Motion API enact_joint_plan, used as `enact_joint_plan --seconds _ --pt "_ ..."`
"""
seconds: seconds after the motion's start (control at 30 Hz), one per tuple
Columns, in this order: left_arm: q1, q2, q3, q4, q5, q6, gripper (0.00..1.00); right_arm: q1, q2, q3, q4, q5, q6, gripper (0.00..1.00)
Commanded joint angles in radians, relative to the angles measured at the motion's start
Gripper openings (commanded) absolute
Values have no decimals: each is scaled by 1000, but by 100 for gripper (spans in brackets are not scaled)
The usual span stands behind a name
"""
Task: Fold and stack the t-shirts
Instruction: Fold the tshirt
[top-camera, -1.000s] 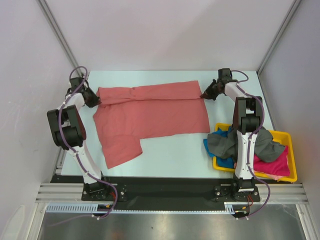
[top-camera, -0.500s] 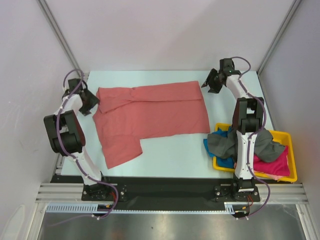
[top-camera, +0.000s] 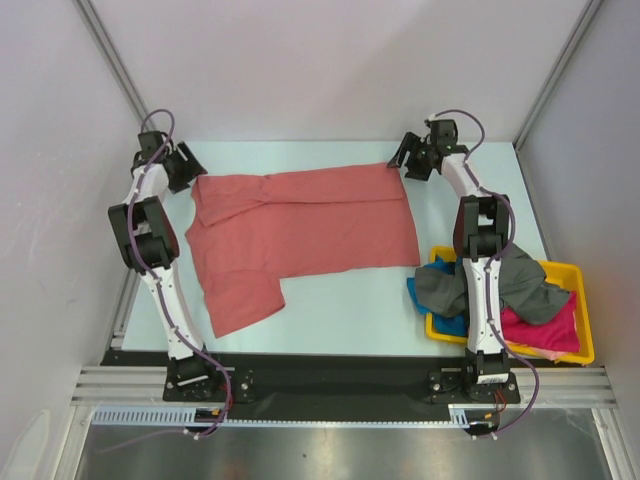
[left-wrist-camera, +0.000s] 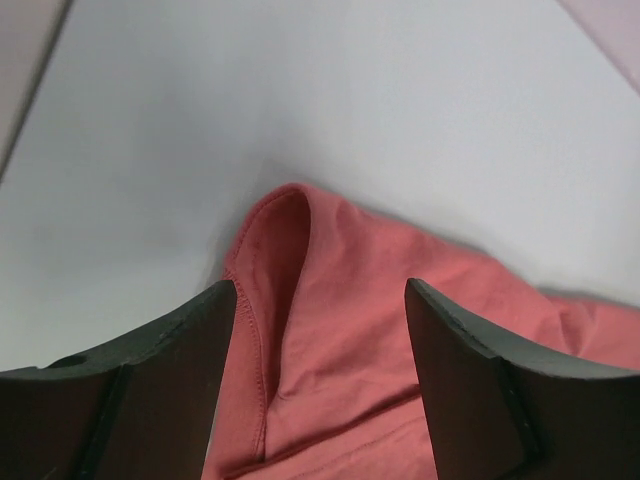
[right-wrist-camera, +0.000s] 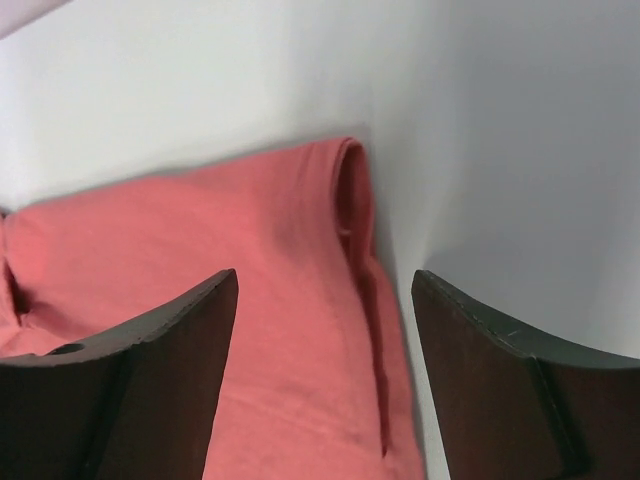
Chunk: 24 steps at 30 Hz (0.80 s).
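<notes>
A salmon-red t-shirt (top-camera: 300, 225) lies spread on the table, its far part folded over into a band and one sleeve hanging toward the near left. My left gripper (top-camera: 185, 166) hovers open at the shirt's far left corner. In the left wrist view the gripper (left-wrist-camera: 320, 290) has the corner's hemmed fold (left-wrist-camera: 290, 250) lying loose between its fingers. My right gripper (top-camera: 408, 160) stands open at the far right corner; in the right wrist view the gripper (right-wrist-camera: 325, 278) sits over the shirt's edge (right-wrist-camera: 350, 200). Neither holds cloth. Dark grey (top-camera: 455, 280), blue (top-camera: 422, 296) and magenta (top-camera: 545, 325) t-shirts are heaped in the tray.
A yellow plastic tray (top-camera: 578, 272) stands at the near right beside the right arm's base, and the grey shirt spills over its left rim onto the table. Walls enclose the table at the back and on both sides, close to both grippers.
Both grippers went from shut on the red shirt's far corners to open, letting go of it. Both then moved back toward the far edge. The shirt lies where it was.
</notes>
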Motion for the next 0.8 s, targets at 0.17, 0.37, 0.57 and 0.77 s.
enact_joint_plan --seconds 0.17,0.37,0.57,0.77 --pt "8 72 92 -24 117 36 74 -22 91 75 113 -52 22 74" --pt "8 98 90 -29 118 22 71 -14 133 81 142 -101 66 65" --pt "11 126 115 -23 123 -13 62 2 150 76 170 -103 111 56" --pt "19 149 118 -15 100 -71 42 -5 157 52 276 -57 215 32"
